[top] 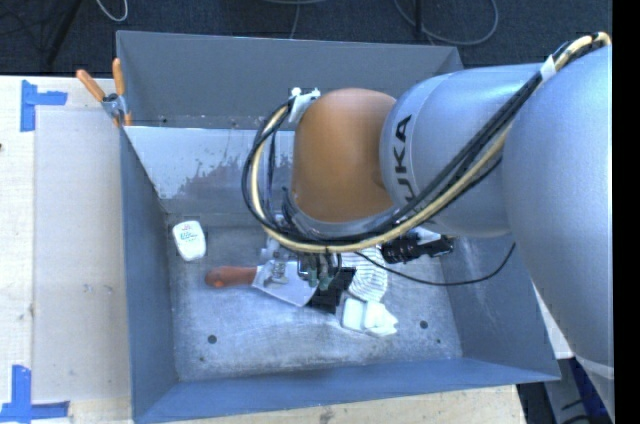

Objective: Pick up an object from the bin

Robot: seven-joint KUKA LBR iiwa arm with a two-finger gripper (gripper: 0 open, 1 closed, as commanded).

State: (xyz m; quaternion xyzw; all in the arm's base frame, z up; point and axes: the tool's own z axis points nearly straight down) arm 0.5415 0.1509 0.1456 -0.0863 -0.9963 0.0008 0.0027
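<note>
Brown-handled flat metal blade under hand [305, 270], bin [190, 174] ctr

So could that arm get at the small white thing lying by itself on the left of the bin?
Probably yes: the small white thing lies alone on the bare bin floor, with nothing over it, though it is close to the left wall.
</note>
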